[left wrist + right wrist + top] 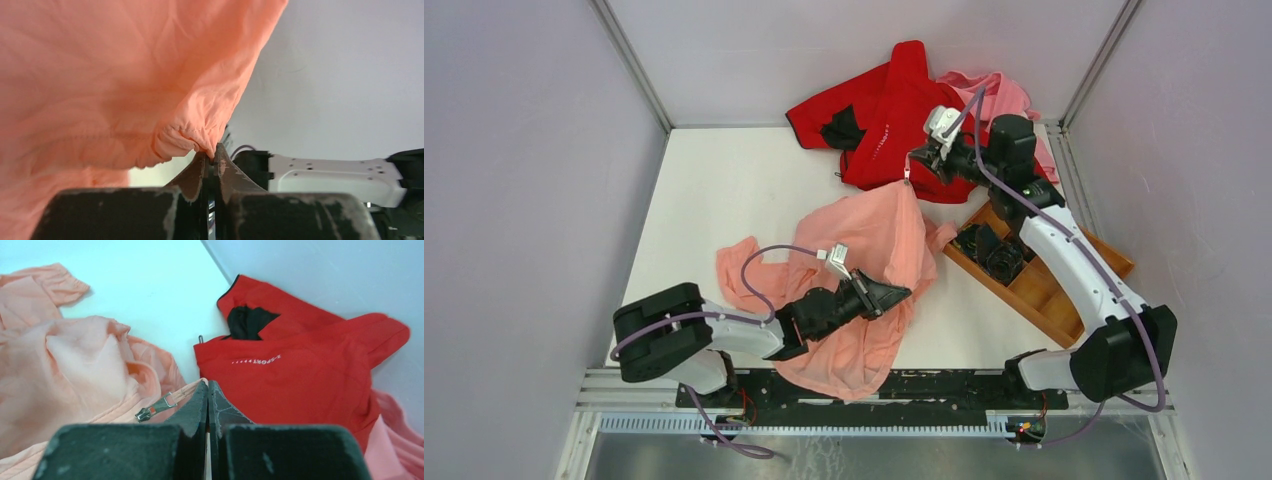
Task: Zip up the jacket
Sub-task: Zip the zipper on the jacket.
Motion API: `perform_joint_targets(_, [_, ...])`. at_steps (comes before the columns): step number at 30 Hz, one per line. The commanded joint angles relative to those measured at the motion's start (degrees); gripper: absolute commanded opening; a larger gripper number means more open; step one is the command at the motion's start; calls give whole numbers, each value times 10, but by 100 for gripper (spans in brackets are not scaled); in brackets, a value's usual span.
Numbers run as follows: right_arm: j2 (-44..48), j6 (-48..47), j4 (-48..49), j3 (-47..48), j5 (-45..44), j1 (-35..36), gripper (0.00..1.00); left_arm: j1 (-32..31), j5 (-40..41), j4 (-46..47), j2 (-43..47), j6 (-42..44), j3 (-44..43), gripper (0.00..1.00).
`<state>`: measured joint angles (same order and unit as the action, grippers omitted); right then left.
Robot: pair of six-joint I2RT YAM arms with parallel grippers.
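The salmon-pink jacket point(864, 250) lies crumpled mid-table, with one edge pulled up and taut between my two grippers. My left gripper point(902, 293) is shut on a gathered fold of its hem; in the left wrist view the fabric point(125, 75) bunches into the closed tips point(214, 152). My right gripper point(911, 168) is shut on the jacket's zipper pull tab near the red garment. In the right wrist view its tips point(207, 386) pinch the salmon pull tab. The silver zipper slider point(155, 408) hangs on that tab just left of the tips.
A bright red garment point(884, 115) with white lettering lies at the back, also in the right wrist view point(300, 370). A paler pink garment point(1006, 95) lies behind the right arm. A wooden tray point(1049, 290) with black parts sits at the right.
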<state>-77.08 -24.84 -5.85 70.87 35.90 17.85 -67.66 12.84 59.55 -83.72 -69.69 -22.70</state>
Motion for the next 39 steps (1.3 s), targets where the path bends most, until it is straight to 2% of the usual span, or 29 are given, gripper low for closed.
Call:
perform_joint_targets(1, [-10, 14, 30, 69, -26, -6, 0, 3, -50, -156, 25, 46, 15, 2])
perform_joint_targets(6, [-29, 17, 23, 119, -37, -5, 0, 28, -84, -231, 60, 68, 6, 2])
perform_joint_targets(10, [-55, 21, 8, 185, -44, -5, 0, 78, -118, -314, 107, 110, -28, 2])
perform_joint_targets(15, [-91, 21, -9, 281, -61, -6, 0, 148, -162, -440, 148, 193, -115, 2])
perform_joint_targets(21, [-133, 35, -28, 396, -77, -17, 0, 232, -242, -537, 118, 264, -255, 2])
perform_joint_targets(24, [-131, 38, -31, 413, -79, -26, 0, 262, -267, -578, 106, 289, -309, 2])
perform_joint_targets(26, [-113, 35, -34, 380, -64, -28, 0, 269, -281, -591, 112, 292, -312, 2])
perform_joint_targets(28, [-81, 32, -21, 303, -36, -28, 0, 269, -298, -606, 125, 283, -286, 2])
perform_joint_targets(31, [-30, 34, 13, 150, 7, -24, 0, 269, -327, -566, 173, 224, -190, 2])
perform_joint_targets(34, [4, 28, 31, 24, 15, -14, 0, 269, -332, -552, 237, 177, -90, 2])
perform_joint_targets(39, [30, 30, 49, -113, 17, -9, 0, 269, -320, -633, 313, 133, -1, 2])
